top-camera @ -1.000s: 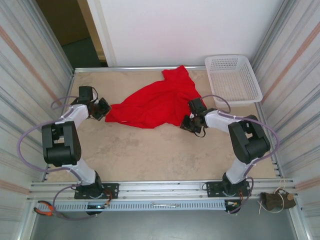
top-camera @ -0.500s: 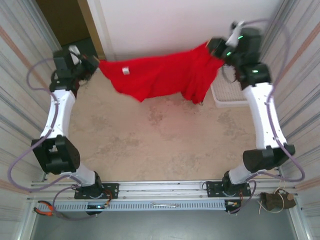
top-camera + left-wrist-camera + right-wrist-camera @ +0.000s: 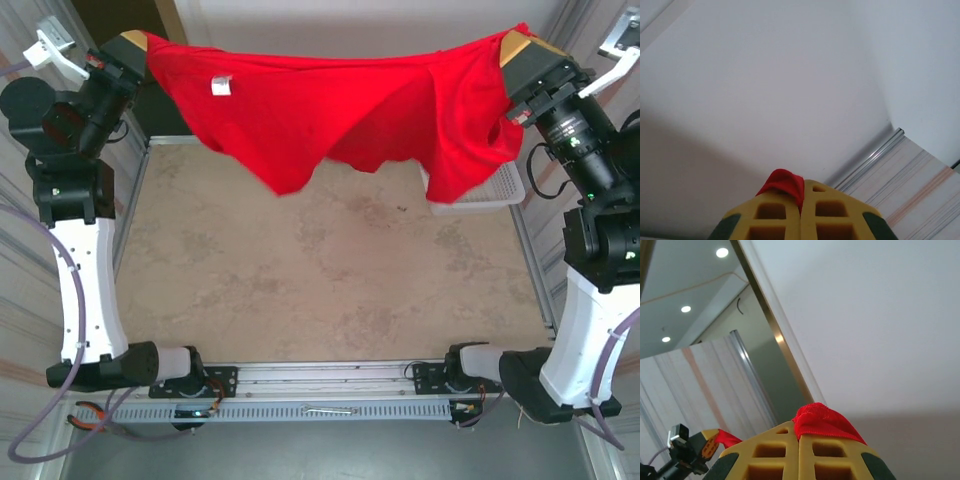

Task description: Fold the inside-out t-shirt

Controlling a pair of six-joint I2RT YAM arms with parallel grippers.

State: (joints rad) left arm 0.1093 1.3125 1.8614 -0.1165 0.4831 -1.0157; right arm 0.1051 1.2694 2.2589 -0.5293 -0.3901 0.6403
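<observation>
Fingers (image 3: 771, 216) of left gripper (image 3: 135, 42) and right gripper (image 3: 517, 46) clamp the red inside-out t-shirt (image 3: 330, 110), stretched wide, sagging.

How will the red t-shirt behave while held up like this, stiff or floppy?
Likely very floppy: the t-shirt sags in deep folds between its held corners. Probably light, since small pinches in the left fingers and right fingers carry it. Its loose hem may swing.

Red t-shirt (image 3: 330, 110) lifted off table (image 3: 300, 280), now stretched high between raised left claw (image 3: 135, 42) and right claw (image 3: 518, 44).
</observation>
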